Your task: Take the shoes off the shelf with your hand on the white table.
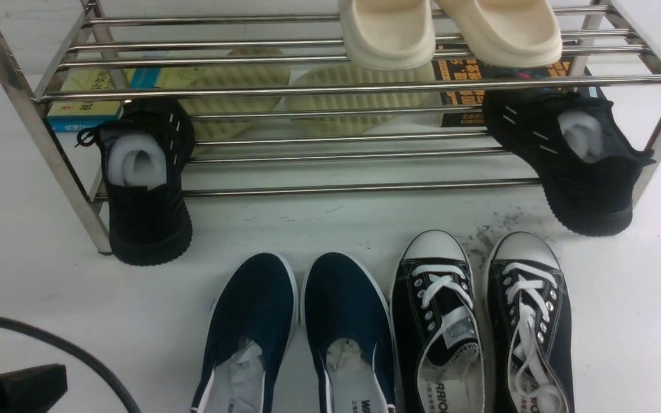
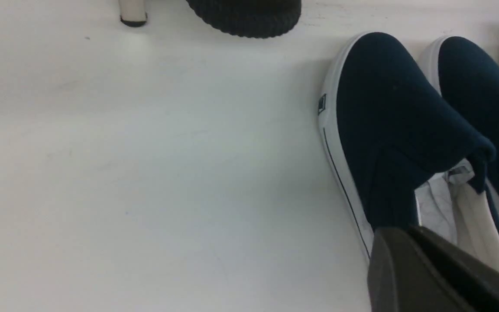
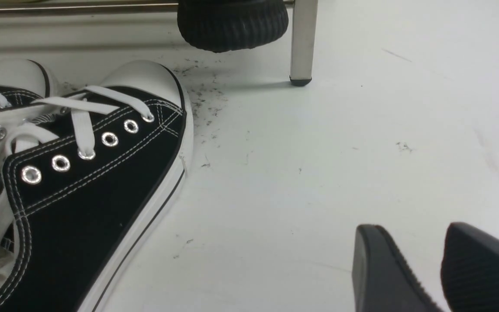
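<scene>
The pair of navy-blue canvas slip-ons [image 1: 302, 327] w/ white rubber soles sits on the plain white table [image 1: 32, 298], toes toward the shiny stainless-steel tube shelf [image 1: 359, 89], just beside the black lace-up sneakers [image 1: 482, 321] w/ white toe caps. All-black knit sneakers [image 1: 147, 189] hang off the lower tier. Left black gripper [image 2: 409, 242]: fingers nearly together, empty, close by the left slip-on. Right gripper [image 3: 438, 264]: fingers a little apart, empty, over bare table.

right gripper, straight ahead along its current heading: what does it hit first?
Probably nothing near: ahead of the right gripper lies bare white table. Farther on stand the shelf leg and the black knit sneaker's sole, slightly to one side. Depth is unclear.
</scene>
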### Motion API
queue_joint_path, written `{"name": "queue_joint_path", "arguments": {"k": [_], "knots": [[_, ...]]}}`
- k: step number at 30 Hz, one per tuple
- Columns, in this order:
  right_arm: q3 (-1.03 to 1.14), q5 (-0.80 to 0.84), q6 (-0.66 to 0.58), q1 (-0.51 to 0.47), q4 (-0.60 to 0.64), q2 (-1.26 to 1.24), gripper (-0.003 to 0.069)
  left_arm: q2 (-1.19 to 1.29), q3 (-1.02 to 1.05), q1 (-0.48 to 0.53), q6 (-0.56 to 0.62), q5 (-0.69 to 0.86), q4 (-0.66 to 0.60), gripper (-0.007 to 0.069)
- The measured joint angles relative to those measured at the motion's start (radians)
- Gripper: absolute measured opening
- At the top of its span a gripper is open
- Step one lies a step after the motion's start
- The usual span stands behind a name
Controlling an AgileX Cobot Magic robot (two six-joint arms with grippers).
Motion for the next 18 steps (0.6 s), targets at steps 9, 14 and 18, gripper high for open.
{"name": "queue_joint_path", "arguments": {"k": [9,14,18], "knots": [[0.000,0.000,0.000,0.000,0.000,0.000,0.0240,-0.201,0.174,0.006,-0.003,-0.193,0.088,0.0050],[0.000,0.000,0.000,0.000,0.000,0.000,0.0240,-0.347,0.296,0.118,-0.028,-0.239,0.105,0.0052],[0.000,0.000,0.000,0.000,0.000,0.000,0.0240,-0.449,0.399,0.240,-0.074,-0.242,0.134,0.0055]]}}
